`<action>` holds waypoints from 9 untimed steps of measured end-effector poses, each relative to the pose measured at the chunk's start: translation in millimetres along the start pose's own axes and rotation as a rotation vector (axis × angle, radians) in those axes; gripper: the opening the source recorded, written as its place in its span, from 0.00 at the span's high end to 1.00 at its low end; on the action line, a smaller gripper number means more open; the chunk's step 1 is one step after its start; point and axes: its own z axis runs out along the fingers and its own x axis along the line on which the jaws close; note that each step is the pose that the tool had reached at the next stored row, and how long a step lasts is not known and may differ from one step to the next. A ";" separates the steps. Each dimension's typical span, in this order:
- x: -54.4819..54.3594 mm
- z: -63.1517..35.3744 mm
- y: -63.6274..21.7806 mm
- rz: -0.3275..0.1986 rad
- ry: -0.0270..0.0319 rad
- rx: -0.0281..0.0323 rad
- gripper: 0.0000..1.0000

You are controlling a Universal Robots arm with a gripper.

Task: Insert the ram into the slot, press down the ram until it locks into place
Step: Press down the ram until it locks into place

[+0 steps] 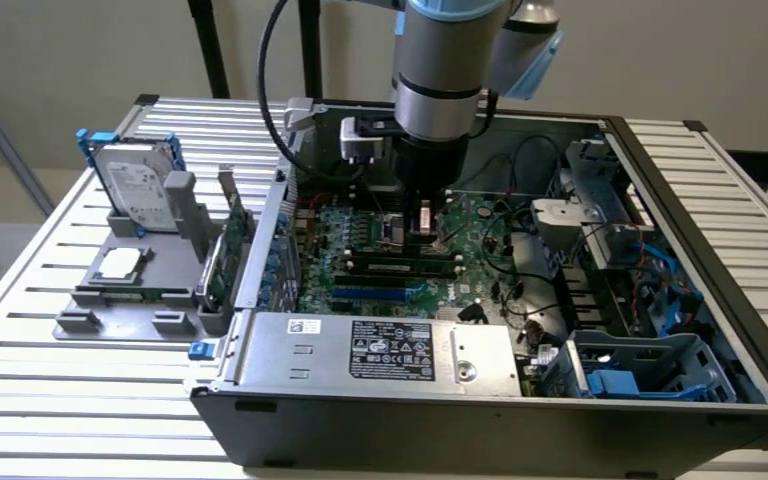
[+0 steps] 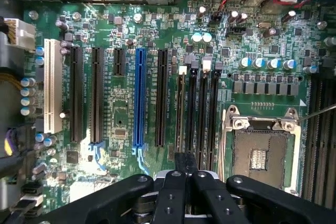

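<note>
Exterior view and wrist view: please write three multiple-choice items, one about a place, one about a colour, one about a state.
1. Where is the hard drive?
A inside the computer case
B on the grey holder
C on the floor

2. The long slot between black ones is
A red
B blue
C yellow

3. The computer case is
A open
B closed
C upside down

Answers:
1 B, it stands outside the case, at the exterior view's left.
2 B, its plastic is blue.
3 A, the motherboard lies exposed.
</note>
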 end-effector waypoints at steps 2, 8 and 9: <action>0.2 -8.7 -0.8 0.000 0.0000 -0.0002 0.89; 0.5 -23.2 -1.1 0.000 -0.0010 -0.0001 0.89; 0.5 -23.2 -1.2 0.000 -0.0008 -0.0002 0.89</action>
